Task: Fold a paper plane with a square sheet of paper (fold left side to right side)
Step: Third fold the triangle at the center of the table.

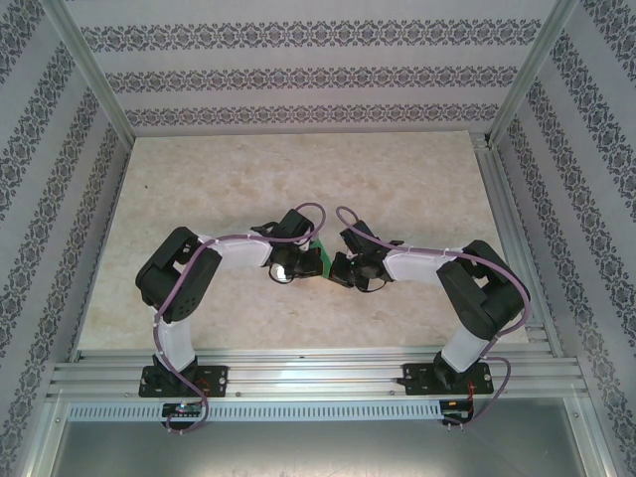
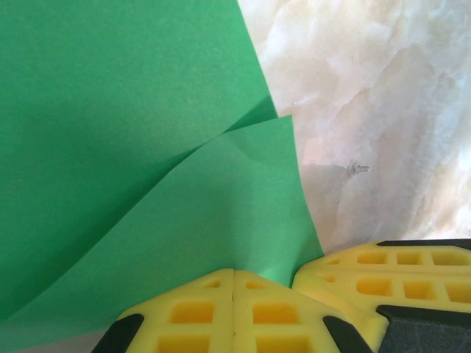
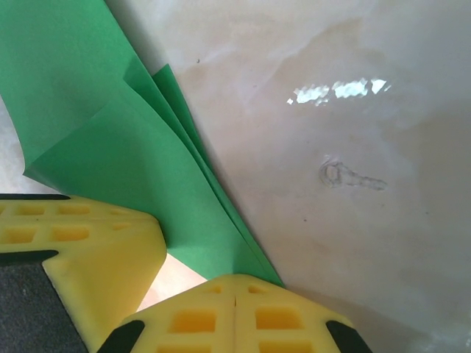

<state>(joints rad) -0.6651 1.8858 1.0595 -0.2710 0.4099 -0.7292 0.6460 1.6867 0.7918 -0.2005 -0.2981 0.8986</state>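
The square sheet of paper [image 1: 318, 254] is found at the middle of the table [image 1: 298, 169], well apart from every table edge, with bare marbled surface left open all round. It is seen as bright green and matte, creased into overlapping layers with one raised flap. The left gripper [image 2: 294, 284] is closed on its lower edge. The right gripper [image 3: 193, 259] is shut, with layers running between its pads; whether they are pinched cannot be told.

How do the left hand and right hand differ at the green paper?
The left hand has its fingers meeting on an edge of the green paper; the right hand has its fingers shut at the paper too. The left hand faces one lifted flap, the right hand stacked layers. Both have yellow pads.
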